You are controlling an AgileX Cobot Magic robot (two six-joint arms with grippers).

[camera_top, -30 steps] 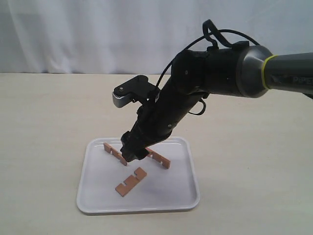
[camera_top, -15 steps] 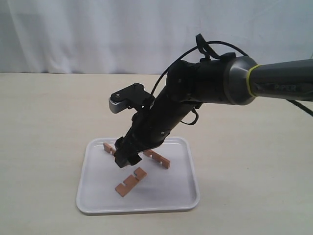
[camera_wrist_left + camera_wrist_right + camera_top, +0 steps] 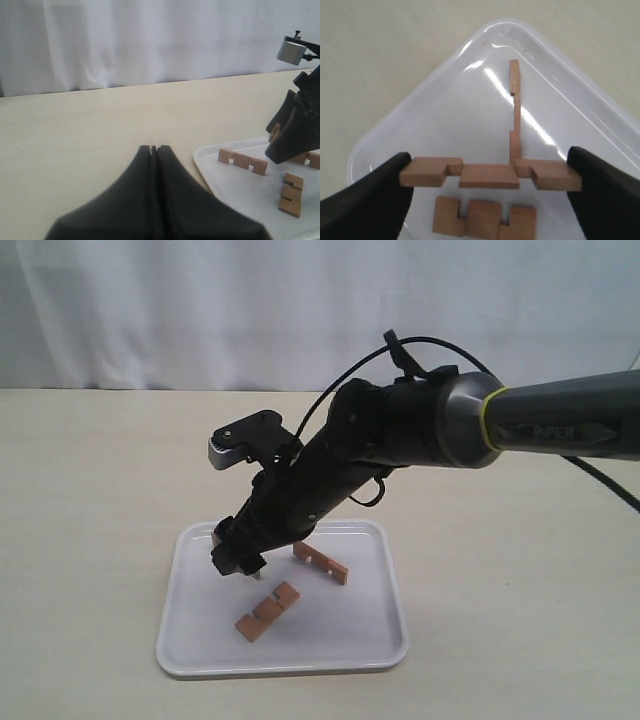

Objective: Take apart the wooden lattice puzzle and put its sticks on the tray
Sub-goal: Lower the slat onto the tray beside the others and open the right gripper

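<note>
The white tray [image 3: 345, 632] lies in the middle of the table. My right gripper [image 3: 237, 558] hangs low over its back left part. In the right wrist view this gripper [image 3: 490, 175] is shut on one notched stick [image 3: 487, 176], gripped end to end just above the tray [image 3: 445, 105]. Beneath it one stick [image 3: 515, 112] stands on edge and another [image 3: 485, 220] lies flat. The exterior view shows two loose sticks, one [image 3: 320, 562] behind the other [image 3: 268, 611]. No assembled lattice puzzle is in view. My left gripper [image 3: 153, 148] is shut and empty over bare table beside the tray [image 3: 225, 182].
The beige table [image 3: 100, 490] surrounds the tray, with a white curtain [image 3: 200, 310] behind it. The right arm [image 3: 400, 430] and its cable reach in from the right above the tray's back edge.
The right arm has swung left across the tray. Its gripper now covers the back-left stick that showed before. The two loose sticks in front have stayed put.
</note>
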